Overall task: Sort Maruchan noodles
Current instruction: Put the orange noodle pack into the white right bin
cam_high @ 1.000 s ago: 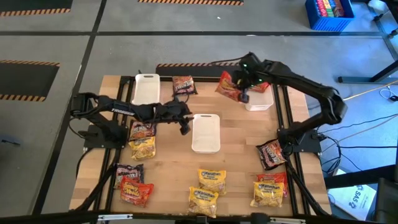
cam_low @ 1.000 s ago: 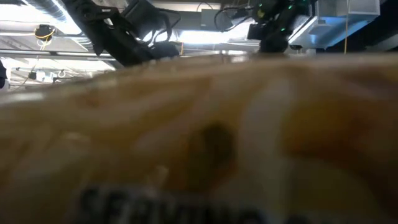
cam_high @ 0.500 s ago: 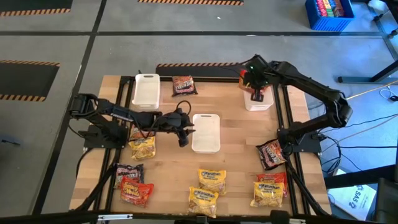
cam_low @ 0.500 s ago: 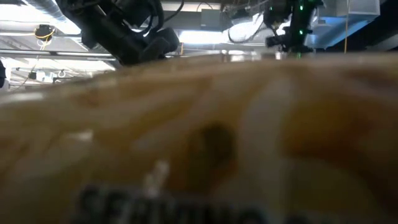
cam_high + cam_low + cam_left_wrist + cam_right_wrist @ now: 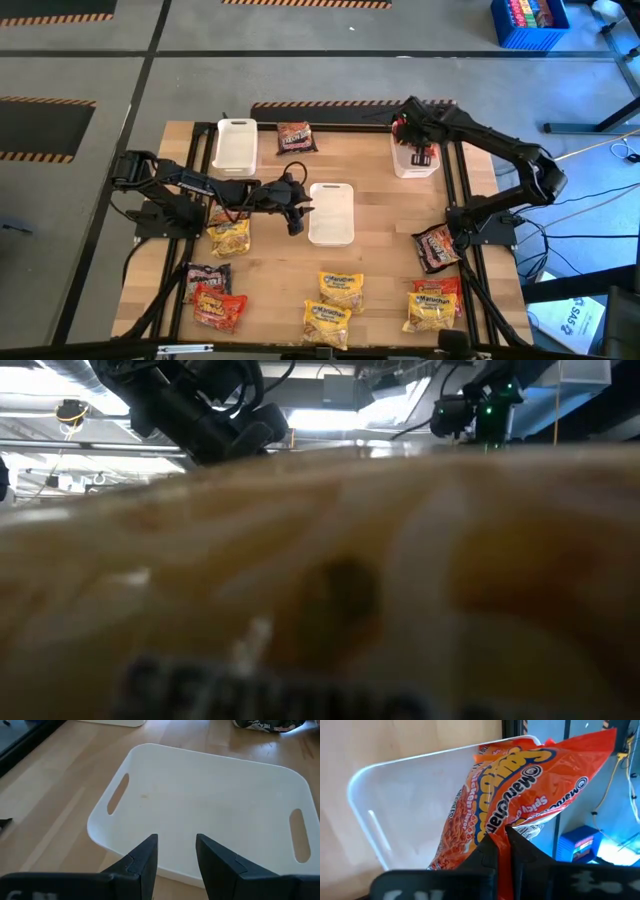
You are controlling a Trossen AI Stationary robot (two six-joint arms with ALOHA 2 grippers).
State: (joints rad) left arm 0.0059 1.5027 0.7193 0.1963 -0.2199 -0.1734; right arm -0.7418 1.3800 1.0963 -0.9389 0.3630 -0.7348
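Maruchan noodles packets lie scattered on the wooden table: a dark one (image 5: 296, 136) at the far side, a yellow one (image 5: 229, 238) at the left, and red, dark and yellow ones along the near edge (image 5: 341, 288). My right gripper (image 5: 420, 150) is shut on a red packet (image 5: 520, 785) over the far-right white tray (image 5: 414, 168). My left gripper (image 5: 175, 855) stands open with nothing between its fingers, at the left rim of the middle white tray (image 5: 210, 805). A yellow packet (image 5: 320, 580) blocks most of the low view. My right gripper pinches the red packet at one edge (image 5: 501, 832) between its two fingers. The fingers come from above, slanting steeply down. The packet hangs tilted below them, and its lower end (image 5: 445, 855) reaches into the tray; I cannot tell whether it rests on the tray's floor.
A third white tray (image 5: 235, 143) stands at the far left. A dark packet (image 5: 437, 247) and a red one (image 5: 437, 287) lie near the right arm's base. Black frame rails (image 5: 455, 200) run along both sides of the table.
My right gripper has carried the red packet toward the table's right edge and down over the far-right tray, tipping to point more steeply down. My left gripper has swung a little toward the near edge beside the middle tray, then kept still.
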